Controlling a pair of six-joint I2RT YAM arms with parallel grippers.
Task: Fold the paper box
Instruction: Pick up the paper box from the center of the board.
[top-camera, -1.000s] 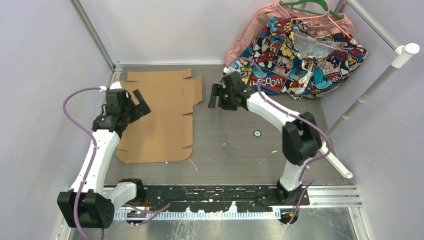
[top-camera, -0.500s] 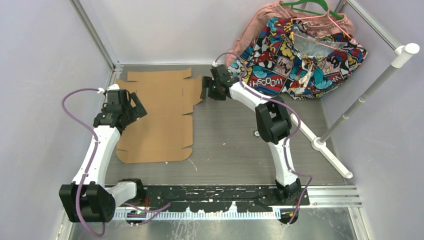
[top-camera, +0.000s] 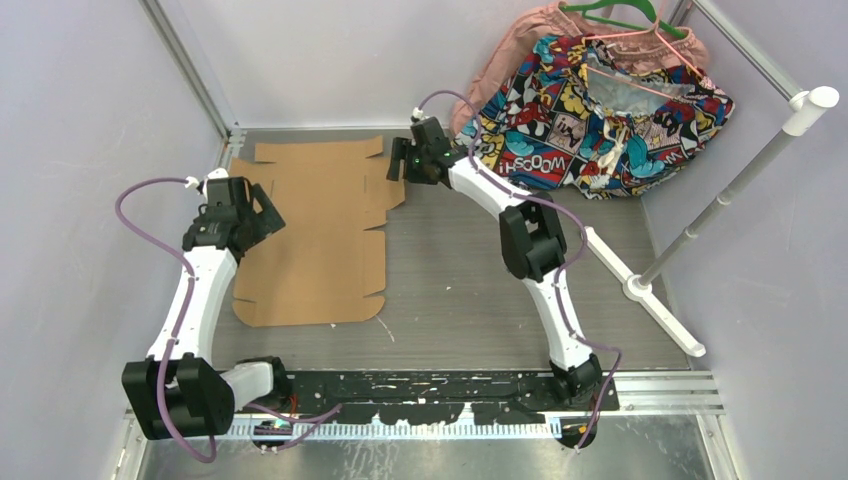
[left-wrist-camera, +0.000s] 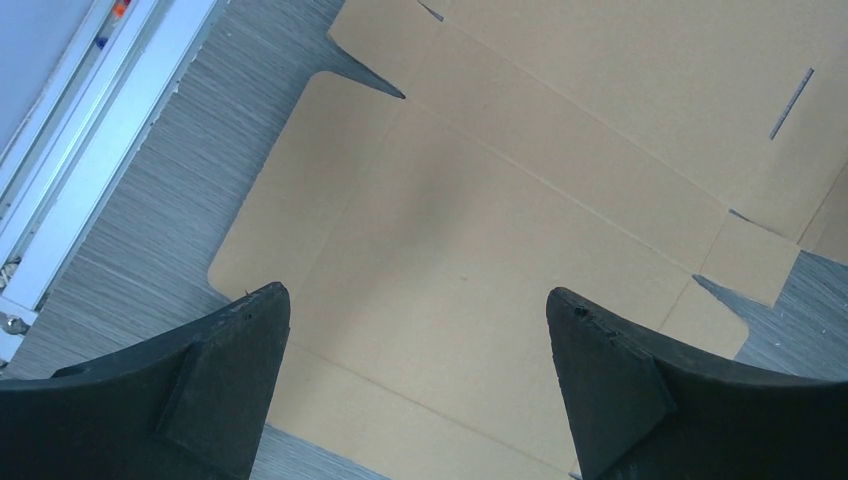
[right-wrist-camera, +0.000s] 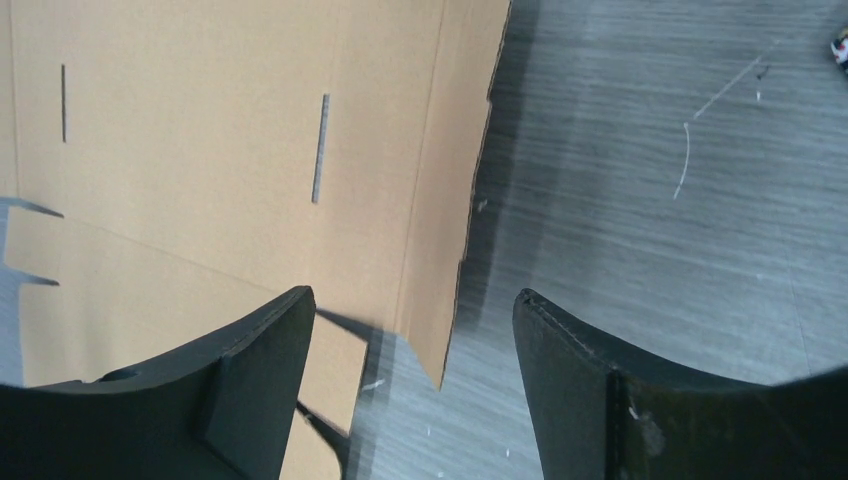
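The paper box (top-camera: 320, 235) is a flat brown die-cut cardboard sheet lying on the left half of the table. My left gripper (top-camera: 266, 216) hovers over the sheet's left side, open, with bare cardboard (left-wrist-camera: 480, 200) showing between its fingers (left-wrist-camera: 230, 380) and nothing in them. My right gripper (top-camera: 396, 168) is at the sheet's back right flap, open. In the right wrist view the flap's free edge (right-wrist-camera: 455, 270) stands slightly raised off the table, casting a shadow, between the two open jaws of the right gripper (right-wrist-camera: 412, 294); neither finger touches it.
A comic-print cloth (top-camera: 600, 110) and a pink garment on a hanger lie at the back right. A white pole (top-camera: 730, 190) slants across the right side. A small round piece (top-camera: 514, 267) sits mid-table. The aluminium frame rail (left-wrist-camera: 90, 170) runs along the left edge.
My right arm has stretched back and left until its jaws reached the cardboard's back right flap. My left gripper has drifted left toward the sheet's left edge. Both stayed open.
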